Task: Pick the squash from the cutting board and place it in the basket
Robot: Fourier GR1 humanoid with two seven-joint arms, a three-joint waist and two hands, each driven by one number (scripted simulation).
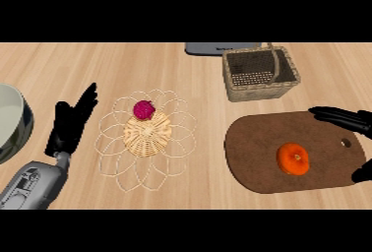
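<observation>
An orange round squash (294,158) lies on the brown cutting board (254,147) at the right. The square woven basket (260,74) with a handle stands behind the board, toward the far right. My right hand (343,119) comes in from the right edge with its fingers spread over the board's far right corner and its thumb (362,172) near the board's right edge; it is open and apart from the squash. My left hand (70,123) rests open at the left, fingers up.
A flat wire-and-wicker trivet (148,134) lies in the middle with a magenta fruit (144,109) on it. A large pot's rim (16,123) shows at the left edge. A grey object (218,48) lies behind the basket.
</observation>
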